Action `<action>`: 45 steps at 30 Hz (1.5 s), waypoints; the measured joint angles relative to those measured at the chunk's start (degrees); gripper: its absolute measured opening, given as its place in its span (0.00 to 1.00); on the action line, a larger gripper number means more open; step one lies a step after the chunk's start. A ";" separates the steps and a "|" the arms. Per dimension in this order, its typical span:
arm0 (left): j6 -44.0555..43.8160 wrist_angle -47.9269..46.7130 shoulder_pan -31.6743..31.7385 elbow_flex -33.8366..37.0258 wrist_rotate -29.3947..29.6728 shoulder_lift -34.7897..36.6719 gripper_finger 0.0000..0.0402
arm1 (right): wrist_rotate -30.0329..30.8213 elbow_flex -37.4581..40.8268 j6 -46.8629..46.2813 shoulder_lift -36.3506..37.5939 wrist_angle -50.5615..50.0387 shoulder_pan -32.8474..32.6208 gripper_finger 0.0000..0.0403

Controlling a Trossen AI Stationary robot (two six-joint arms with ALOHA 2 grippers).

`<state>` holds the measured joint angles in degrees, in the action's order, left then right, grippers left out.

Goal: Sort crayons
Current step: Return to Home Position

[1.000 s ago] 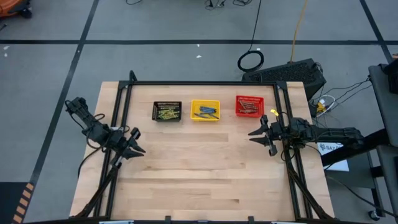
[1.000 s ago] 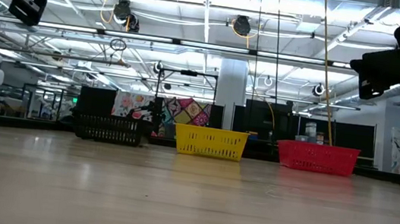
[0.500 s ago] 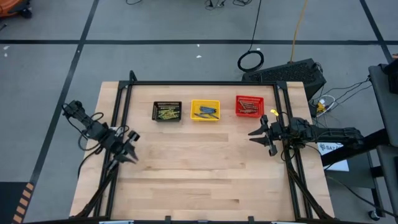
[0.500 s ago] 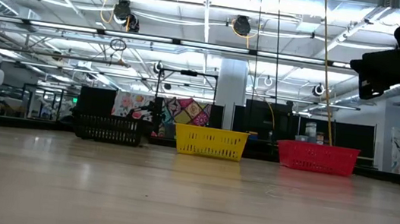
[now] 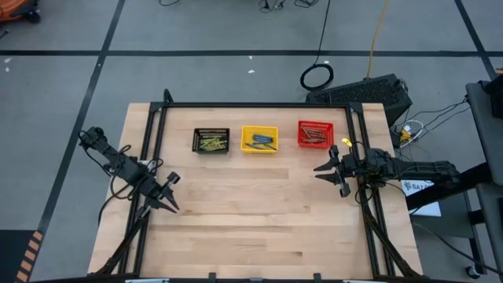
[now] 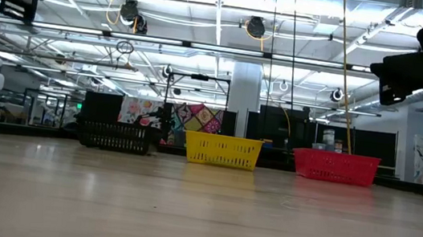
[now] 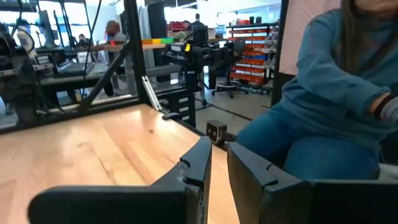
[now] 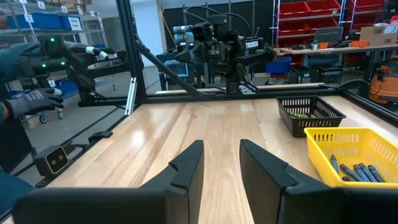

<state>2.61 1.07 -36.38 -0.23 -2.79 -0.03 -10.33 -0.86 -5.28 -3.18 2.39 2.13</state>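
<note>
The left gripper (image 5: 170, 194) holds its two dark fingers (image 7: 198, 163) a narrow gap apart with nothing between them. It hangs over the pale wooden table (image 5: 251, 228) near the 9 o'clock edge. The right gripper (image 5: 321, 170), its fingers (image 8: 186, 167) likewise parted and empty, hovers near the 3 o'clock edge, pointing toward 9 o'clock. In the low view both arms are cut off at the upper corners, with only the left fingertips out of frame.

Along the 12 o'clock side, the thin, short olive-yellow crayons (image 5: 211, 142) lie in the black mesh basket (image 5: 196, 141). The blue crayons (image 5: 261, 143) lie in the yellow mesh basket (image 5: 244, 140), and the brownish-red crayons (image 5: 314, 137) in the red mesh basket (image 5: 300, 134). They are too small to count, and from table height the basket walls hide them.

Beyond the left fingers sits a person in a teal sleeve (image 7: 336, 87), cropped by the frame.
</note>
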 joint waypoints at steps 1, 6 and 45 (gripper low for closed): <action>-0.63 0.00 0.00 -0.01 0.00 0.00 0.15 | 0.00 0.00 0.00 0.00 0.00 0.02 0.23; 0.04 -0.01 0.00 0.00 0.04 0.00 0.15 | 0.00 -0.02 0.00 0.00 0.00 0.02 0.23; 0.79 0.01 0.00 -0.02 0.26 0.00 0.15 | 0.00 -0.01 0.00 0.00 0.00 0.02 0.23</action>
<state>3.40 1.08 -36.38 -0.25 -2.52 -0.03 -10.33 -0.88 -5.28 -3.18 2.39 2.15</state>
